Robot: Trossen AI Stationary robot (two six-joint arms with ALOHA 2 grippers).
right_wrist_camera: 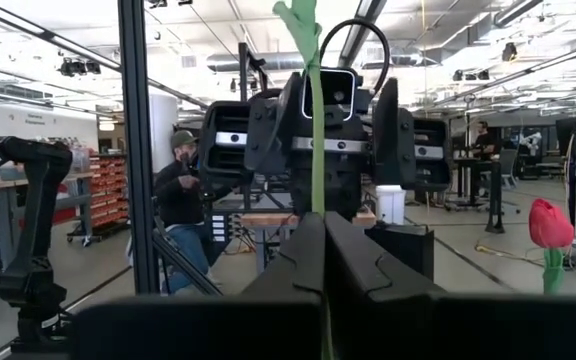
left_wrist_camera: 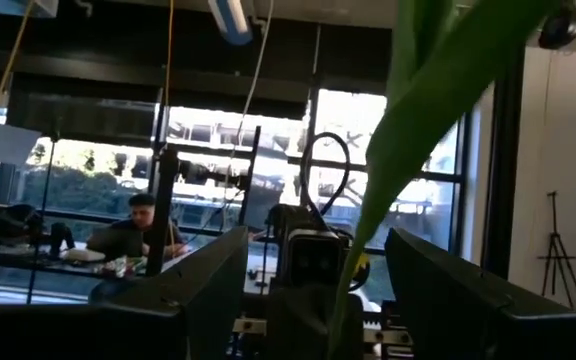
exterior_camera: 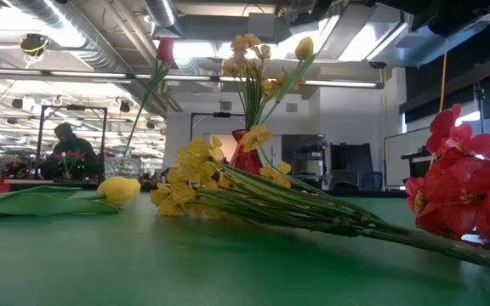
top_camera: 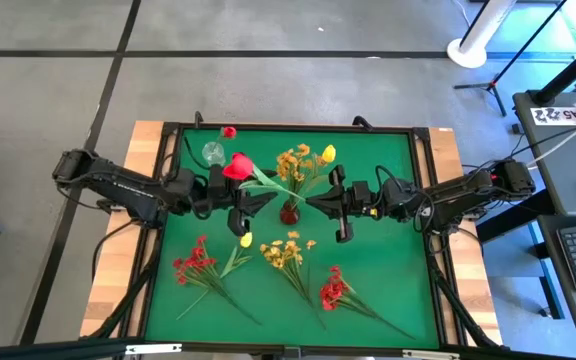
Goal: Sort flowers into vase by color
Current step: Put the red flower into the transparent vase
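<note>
A green counter [top_camera: 388, 250] carries the scene, with both dark arms reaching inward from its two sides. The left gripper [top_camera: 240, 203] has its fingers spread apart, a green stem [left_wrist_camera: 353, 270] standing between them without evident contact. The right gripper [top_camera: 330, 200] faces it, its fingers closed on a thin green stem [right_wrist_camera: 317, 150]; which bloom this stem bears cannot be told from the wrist view. Between the two grippers stands a small dark red vase [top_camera: 289, 212] holding a yellow spray [top_camera: 294, 160] and a yellow tulip bud [top_camera: 328, 153]. A red tulip [top_camera: 239, 166] lies tilted just beside the left gripper, its stem running toward the vase. Near the counter's far edge stands a clear glass vase [top_camera: 213, 152] with a red tulip standing in it. Lying flat on the near half are a red spray [top_camera: 194, 263], a yellow tulip [top_camera: 245, 240], a yellow spray [top_camera: 282, 253] and another red spray [top_camera: 333, 290].
</note>
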